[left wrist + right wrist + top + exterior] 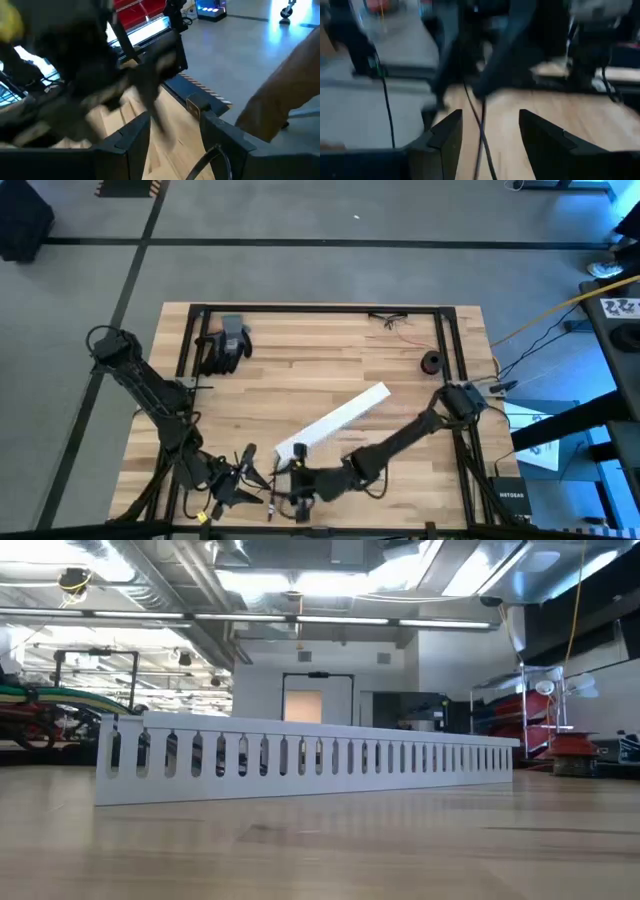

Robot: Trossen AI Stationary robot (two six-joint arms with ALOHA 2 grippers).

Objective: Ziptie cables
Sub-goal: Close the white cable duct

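item: cables (272, 485), a small bunch of very thin dark strands at the near edge of the table (320, 370), between the two grippers.

handling, as a judgement: light, limp and springy; strands will likely splay and slip apart unless pinched together. best taken near the middle of the bunch, or with one hold toward each end, so the bundle stays tight for a tie.

left gripper (243, 478): near edge, left of centre, just left of the bunch; fingers parted with a thin dark strand seen between them in its wrist view, though that view is smeared.

right gripper (300, 480): near edge, just right of the bunch; fingers parted in its wrist view, a dark strand (481, 130) running through the gap, not pinched.

also present: white slotted strip (335, 420) lying diagonally mid-table, just beyond the grippers; gloves (228, 345) far left; dark spool (432, 362) far right.
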